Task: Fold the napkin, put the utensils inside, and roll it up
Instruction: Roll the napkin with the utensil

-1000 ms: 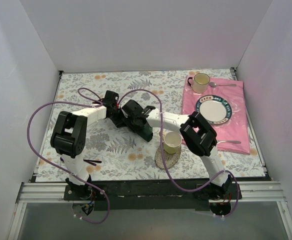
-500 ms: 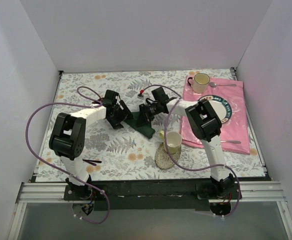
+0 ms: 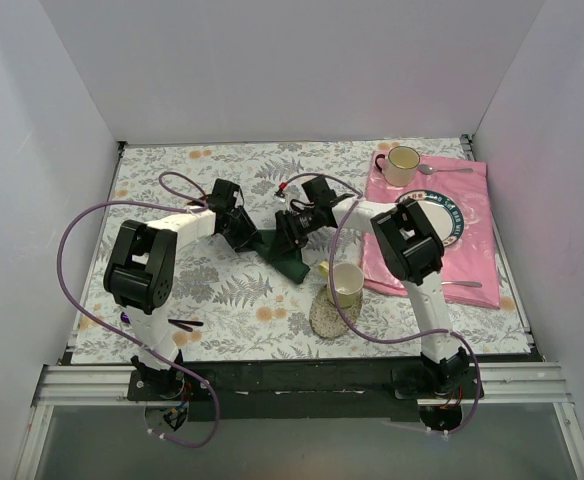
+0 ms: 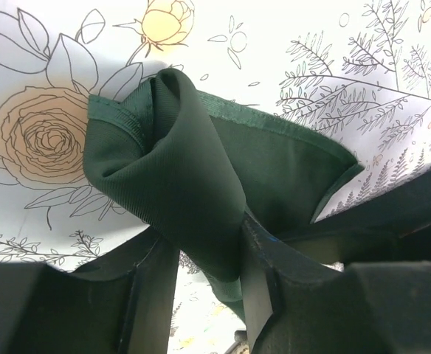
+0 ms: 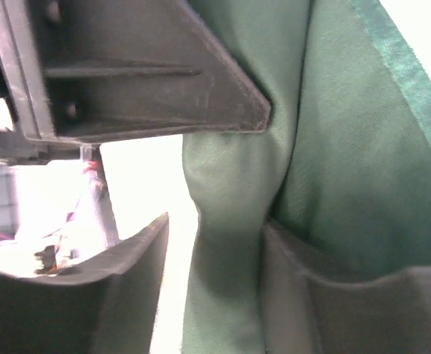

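The dark green napkin (image 3: pixel 290 258) lies rolled and crumpled on the flowered table, mid-field. My left gripper (image 3: pixel 255 237) comes at its left end. In the left wrist view the rolled end of the napkin (image 4: pixel 178 184) sits pinched between both fingers of the left gripper (image 4: pixel 208 273). My right gripper (image 3: pixel 290 232) is at the roll's far side. There a fold of the napkin (image 5: pixel 230 243) rests against one finger of the right gripper (image 5: pixel 215 287), with a bright gap at the other finger, so it stands open. The utensils are in view.
A pale cup (image 3: pixel 345 283) stands on a round coaster (image 3: pixel 324 318) just right of the napkin. Farther right, a pink cloth (image 3: pixel 472 255) carries a plate (image 3: pixel 430 220), a mug (image 3: pixel 402 162), a silver spoon (image 3: pixel 447 169) and a silver fork (image 3: pixel 462 285). A dark utensil (image 3: pixel 184 323) lies near the left base.
The right arm has turned its wrist and still reaches the napkin from the right. The left gripper has shifted toward the roll's end and closed on it. The right jaws have spread.
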`<state>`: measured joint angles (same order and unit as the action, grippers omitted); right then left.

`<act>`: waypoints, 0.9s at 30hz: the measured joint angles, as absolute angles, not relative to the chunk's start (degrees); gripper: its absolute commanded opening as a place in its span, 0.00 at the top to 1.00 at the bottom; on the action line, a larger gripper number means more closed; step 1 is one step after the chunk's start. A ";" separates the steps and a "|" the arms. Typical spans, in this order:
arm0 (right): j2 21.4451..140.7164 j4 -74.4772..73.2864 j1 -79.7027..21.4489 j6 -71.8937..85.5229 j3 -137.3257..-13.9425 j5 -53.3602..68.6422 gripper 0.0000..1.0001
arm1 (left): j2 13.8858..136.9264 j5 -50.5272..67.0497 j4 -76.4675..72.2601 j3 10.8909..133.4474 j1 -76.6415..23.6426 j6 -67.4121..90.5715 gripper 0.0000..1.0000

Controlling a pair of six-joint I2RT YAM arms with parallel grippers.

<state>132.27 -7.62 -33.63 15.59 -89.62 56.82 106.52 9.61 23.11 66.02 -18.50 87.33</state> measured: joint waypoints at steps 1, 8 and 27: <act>130.87 -9.78 -34.15 14.28 -89.80 53.65 0.26 | 106.52 9.61 23.07 66.02 -18.50 87.26 0.67; 120.79 -18.22 -43.62 4.91 -89.86 18.57 0.20 | 106.26 9.87 21.93 65.19 -18.48 87.42 0.67; 122.48 -17.58 -50.94 -2.13 -90.91 -3.77 0.67 | 104.60 9.54 21.89 65.32 -17.56 88.79 0.25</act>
<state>122.48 -17.58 -50.94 -2.13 -90.91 -3.77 104.60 9.54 21.89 65.32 -17.56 88.79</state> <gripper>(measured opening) 0.354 0.720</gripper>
